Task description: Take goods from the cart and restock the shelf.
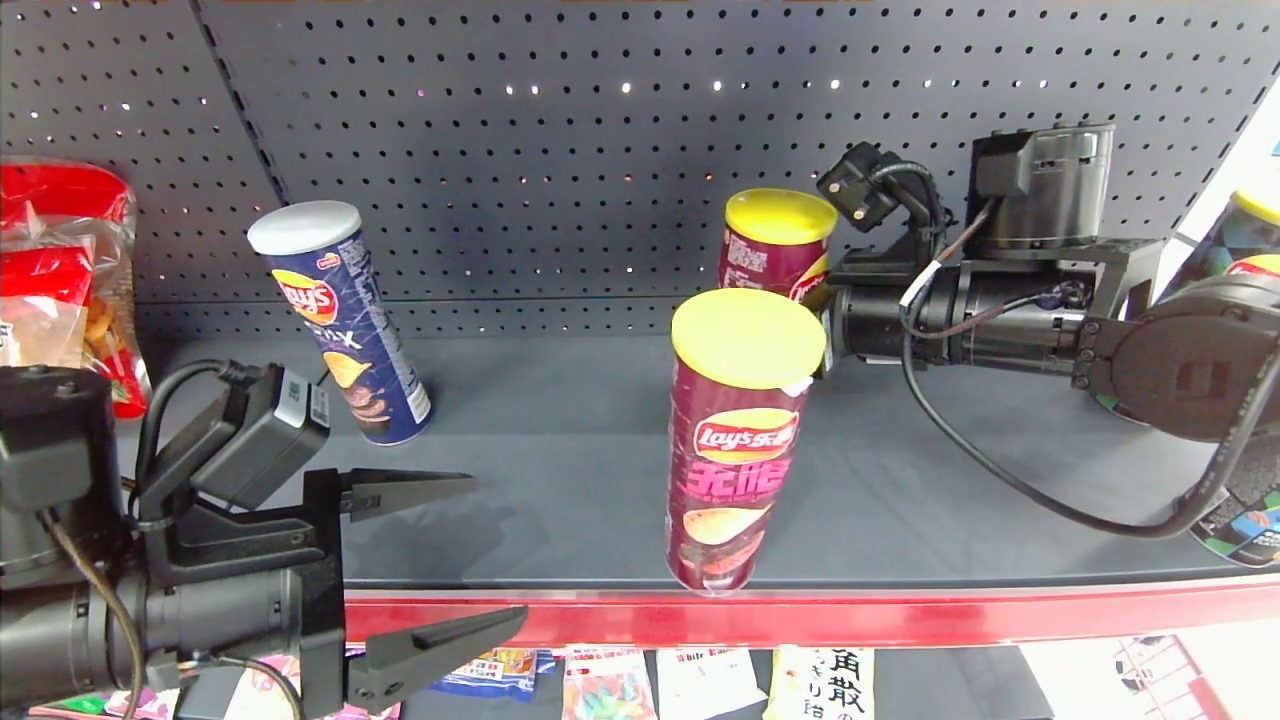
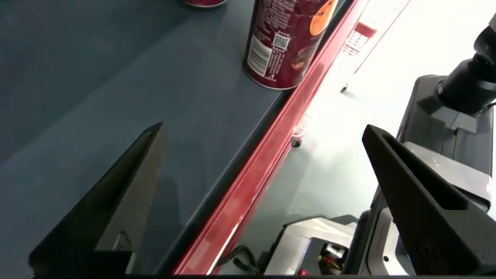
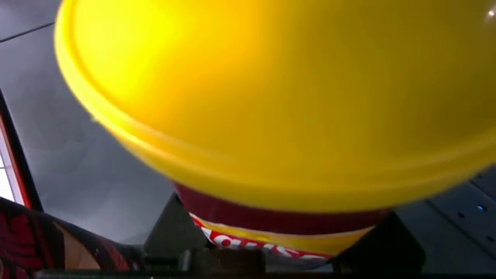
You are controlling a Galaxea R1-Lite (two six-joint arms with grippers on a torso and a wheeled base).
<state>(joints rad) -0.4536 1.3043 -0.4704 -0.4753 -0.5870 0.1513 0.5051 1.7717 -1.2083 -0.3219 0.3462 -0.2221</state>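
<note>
Two maroon chips cans with yellow lids are on the grey shelf (image 1: 560, 480). One (image 1: 735, 440) stands upright at the red front edge, and its base (image 2: 283, 46) also shows in the left wrist view. The other maroon can (image 1: 778, 250) is behind it, with its base hidden. My right gripper (image 1: 832, 310) comes in from the right and is opening beside this rear can just under the lid (image 3: 294, 101). My left gripper (image 1: 480, 555) hangs open over the shelf's front left, holding nothing.
A blue chips can with a white lid (image 1: 340, 320) stands at the back left. Red snack bags (image 1: 60, 270) sit at the far left, and another can (image 1: 1250, 230) at the far right. A pegboard (image 1: 600, 120) backs the shelf. Packets (image 1: 610, 685) hang below.
</note>
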